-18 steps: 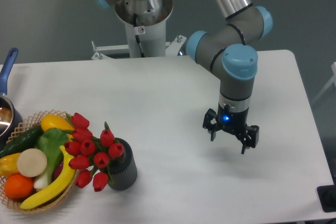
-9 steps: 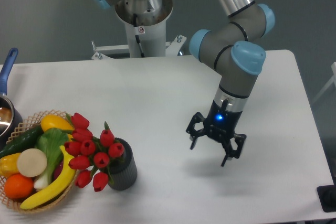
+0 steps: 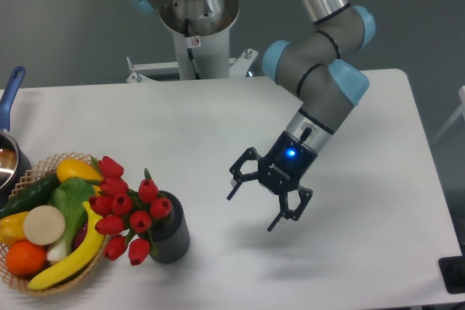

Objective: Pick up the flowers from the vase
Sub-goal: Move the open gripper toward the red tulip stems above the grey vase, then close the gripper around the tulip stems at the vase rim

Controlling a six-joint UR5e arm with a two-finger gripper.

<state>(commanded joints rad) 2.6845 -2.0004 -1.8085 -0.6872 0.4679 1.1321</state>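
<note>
Your black two-finger gripper [image 3: 252, 210] is spread wide, tilted, holding nothing, mid-table. Red tulip bunch [image 3: 125, 208] sits in the ribbed dark grey vase [image 3: 171, 234] near the table's front-left corner.

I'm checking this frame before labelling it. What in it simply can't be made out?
- Stems of the flowers inside the vase: hidden by its wall and the blooms.
- Pan at far left: cut off by the frame edge.
- Lower items in the basket: covered by produce on top.
- Black object at lower right: cropped, unidentifiable.
</note>
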